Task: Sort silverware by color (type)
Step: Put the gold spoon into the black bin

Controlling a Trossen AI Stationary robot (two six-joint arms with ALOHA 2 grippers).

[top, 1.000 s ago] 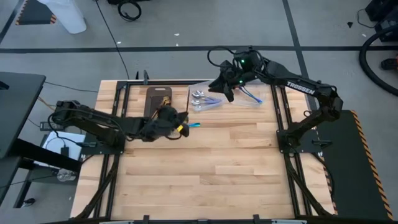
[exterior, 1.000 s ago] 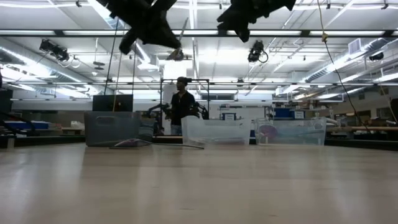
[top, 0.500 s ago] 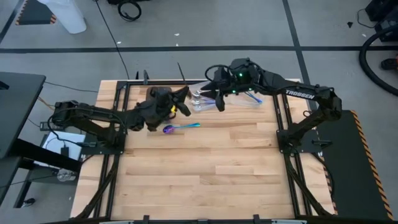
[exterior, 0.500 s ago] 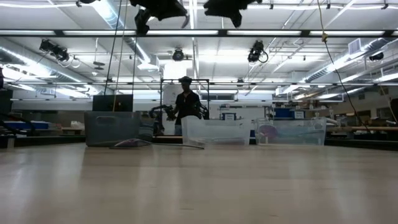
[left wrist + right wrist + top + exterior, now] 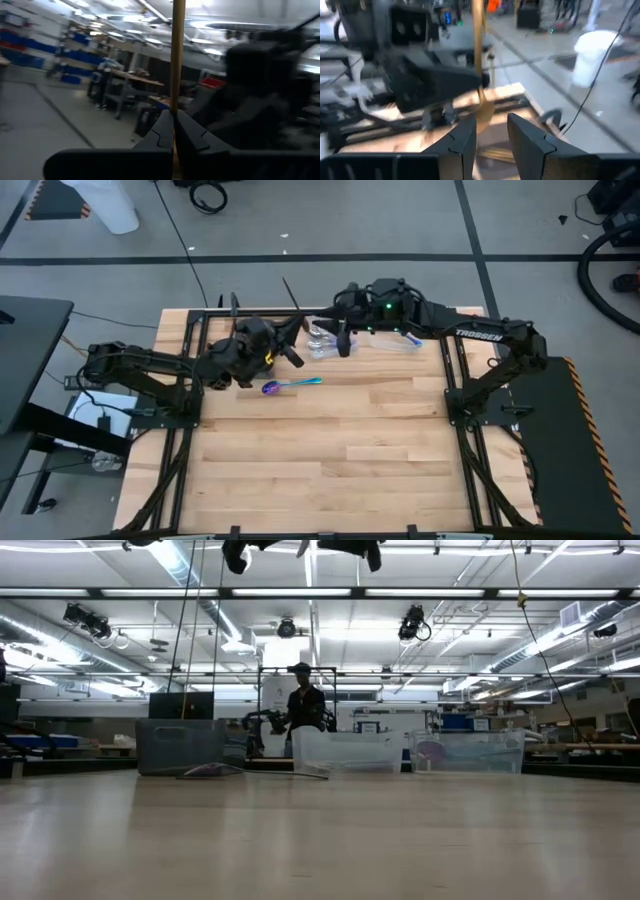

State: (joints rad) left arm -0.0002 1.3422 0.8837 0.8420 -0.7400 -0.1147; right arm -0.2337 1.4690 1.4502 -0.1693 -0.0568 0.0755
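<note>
My left gripper (image 5: 290,345) is up over the table's far left part, shut on a gold spoon (image 5: 177,50). The spoon's long handle sticks out past the fingertips. My right gripper (image 5: 342,340) is open and hovers just right of the left one, facing it. In the right wrist view the gold spoon's bowl (image 5: 483,112) shows ahead of the open gripper (image 5: 492,135), in line with the gap between its fingers and apart from them. A rainbow spoon (image 5: 290,385) lies flat on the wood below the left gripper. My left gripper pinches the gold spoon's handle (image 5: 176,107) between its two shut fingers (image 5: 195,137). The fingers lie across the handle, which runs on far past their tips. The spoon is lifted clear of the table, with its bowl on the other side of the hold.
A clear container with silver spoons (image 5: 322,338) and another with blue-tinted spoons (image 5: 405,335) stand at the far edge under the right arm. A dark tray (image 5: 250,330) lies under the left gripper. Bare wood stretches across the near half of the table (image 5: 340,460). A person stands far behind (image 5: 303,705).
My left gripper has risen higher above the table and moved toward the far edge, tipping its fingers up with the gold spoon in them. My right gripper has swung toward the table's left, close to the left gripper. The rainbow spoon now lies uncovered.
</note>
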